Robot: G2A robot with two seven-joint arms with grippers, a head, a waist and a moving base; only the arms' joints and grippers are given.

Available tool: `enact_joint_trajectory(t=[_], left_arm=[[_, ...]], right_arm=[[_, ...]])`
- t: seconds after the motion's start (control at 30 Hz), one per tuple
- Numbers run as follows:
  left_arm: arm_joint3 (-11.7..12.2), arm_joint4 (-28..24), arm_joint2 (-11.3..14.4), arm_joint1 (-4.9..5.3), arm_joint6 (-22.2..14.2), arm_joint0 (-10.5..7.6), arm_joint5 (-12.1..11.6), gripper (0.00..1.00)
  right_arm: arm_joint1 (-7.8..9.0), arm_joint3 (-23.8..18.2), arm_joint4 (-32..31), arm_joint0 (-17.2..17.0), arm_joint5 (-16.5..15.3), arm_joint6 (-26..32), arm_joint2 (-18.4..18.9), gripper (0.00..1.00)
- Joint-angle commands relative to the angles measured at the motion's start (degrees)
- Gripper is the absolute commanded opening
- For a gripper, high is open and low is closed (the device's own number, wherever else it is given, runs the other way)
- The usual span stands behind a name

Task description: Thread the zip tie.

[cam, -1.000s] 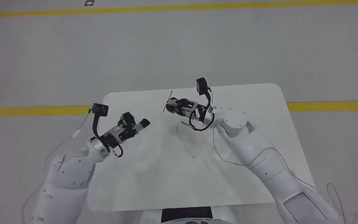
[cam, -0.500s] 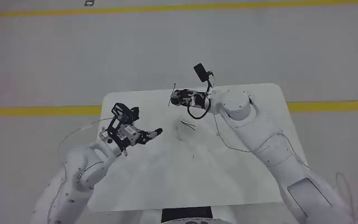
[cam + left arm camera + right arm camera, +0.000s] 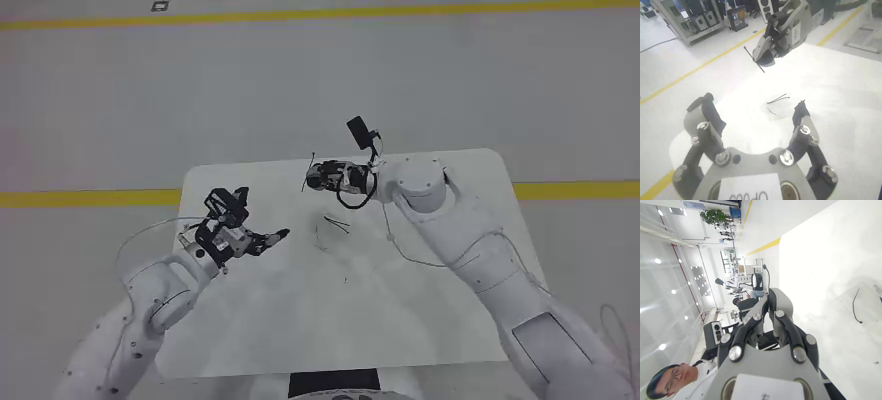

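Your white table [image 3: 300,320] stands on a pale floor [image 3: 300,90] crossed by yellow lines [image 3: 80,197]. In the top view, the right gripper [image 3: 312,180] hangs near the table's far edge, pinching a black zip tie [image 3: 311,160] that sticks out on both sides of it. The left gripper [image 3: 277,237] sits closer to the robot, well apart from the right one, and points toward a few loose ties [image 3: 337,225] lying on the table between the two. In the left wrist view, the left gripper's fingers [image 3: 802,111] are spread wide with nothing between them, and the zip tie slants across the right gripper's closed tips, clear of the table. In the right wrist view, the right gripper's fingers are pressed together, and one end of the zip tie sticks up from their tips; one loose tie curves on the table beyond. I'd judge you're at the start of threading: the zip tie is presented in the air and its free ends are not yet taken. The next move calls for the left gripper to catch the tail and guide it into the head. Which end is the head is too small to tell, so confirm that first.
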Motion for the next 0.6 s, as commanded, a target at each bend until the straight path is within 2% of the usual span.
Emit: enact_joint_trajectory(t=[0.0,0.13,0.27,0.33,0.4,0.57], left_arm=[[0.4,5.3,1.0,0.02,1.3,-0.46,-0.1,1.00],[1.0,12.0,3.9,0.22,2.5,-1.86,-0.1,1.00],[1.8,16.0,6.1,0.25,2.9,-3.70,-0.1,1.00],[2.3,15.5,6.6,0.03,3.0,-4.31,1.0,1.00],[1.8,18.1,7.0,-0.04,2.2,-4.83,2.0,1.00],[1.8,18.1,7.0,-0.04,2.2,-4.83,2.0,1.00]], right_arm=[[-0.21,1.0,1.3,0.4,0.0,-0.8,-0.4,0.00],[-0.61,2.6,3.3,1.6,0.0,-2.5,-2.1,0.00],[-0.84,4.4,5.1,2.7,0.0,-3.8,-4.0,0.00],[-0.88,5.2,5.9,3.2,0.0,-4.3,-5.1,0.00],[-0.86,5.4,6.6,3.5,0.0,-4.7,-5.6,0.00],[-0.86,5.4,6.6,3.5,0.0,-4.7,-5.6,0.00]])
